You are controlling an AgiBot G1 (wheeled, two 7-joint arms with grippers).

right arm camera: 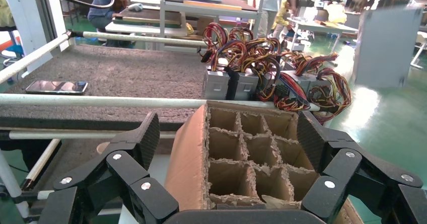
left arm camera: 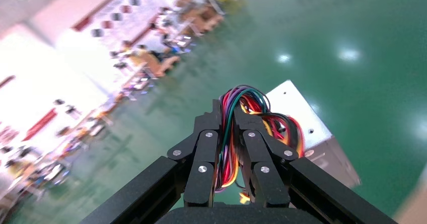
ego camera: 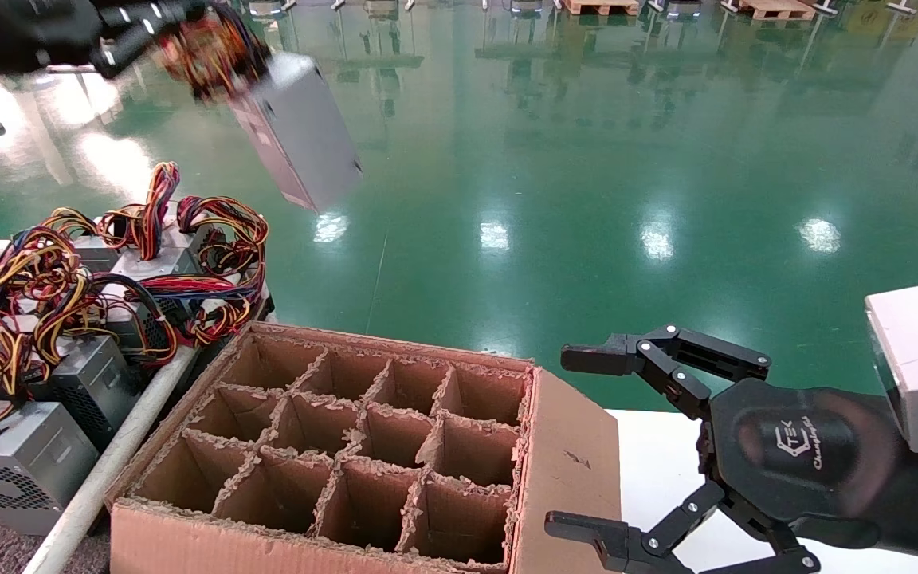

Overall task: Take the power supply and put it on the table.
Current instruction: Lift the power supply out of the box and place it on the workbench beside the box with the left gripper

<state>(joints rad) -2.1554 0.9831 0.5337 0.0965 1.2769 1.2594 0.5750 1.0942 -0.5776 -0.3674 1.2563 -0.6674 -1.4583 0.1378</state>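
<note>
Left gripper (left arm camera: 227, 114) is up high and squeezed tight on the colored wires (left arm camera: 240, 105) of the power supply (ego camera: 297, 129), so the gray box hangs just below it over the green floor (ego camera: 586, 159). Right gripper (ego camera: 578, 442) waits wide open, holding nothing, over the white table (ego camera: 650, 470) with the cardboard box (ego camera: 347, 454) just beside it.

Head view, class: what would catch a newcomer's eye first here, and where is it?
A grey metal power supply hangs by its coloured wire bundle from the left end effector, high above the glossy green floor. Below sits a brown cardboard box with empty divider cells, the open right end effector beside it.
</note>
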